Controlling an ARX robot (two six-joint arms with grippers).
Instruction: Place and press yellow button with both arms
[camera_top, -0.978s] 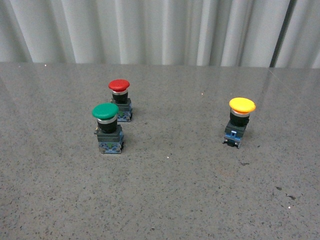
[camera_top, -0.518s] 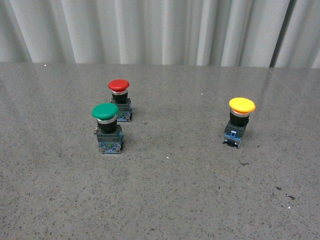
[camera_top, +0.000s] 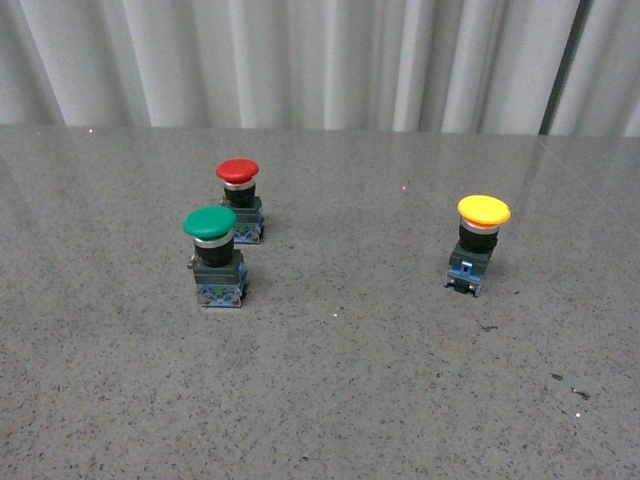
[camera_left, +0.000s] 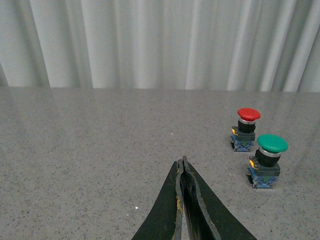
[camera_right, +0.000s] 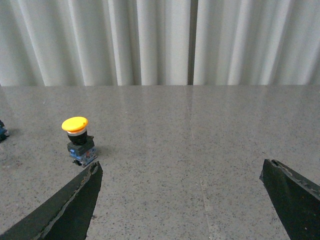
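The yellow button (camera_top: 478, 243) stands upright on the grey table at the right of the front view, with a yellow cap, black body and blue base. Neither arm shows in the front view. In the right wrist view the yellow button (camera_right: 78, 141) stands just beyond one fingertip (camera_right: 92, 172) of my right gripper (camera_right: 181, 169), which is wide open and holds nothing. My left gripper (camera_left: 182, 162) is shut with nothing in it, hovering over bare table away from the buttons.
A green-capped button (camera_top: 215, 257) and a red-capped button (camera_top: 241, 200) stand close together at the left of the table; both also show in the left wrist view, green-capped button (camera_left: 266, 161) and red-capped button (camera_left: 245, 129). A pleated white curtain (camera_top: 300, 60) backs the table.
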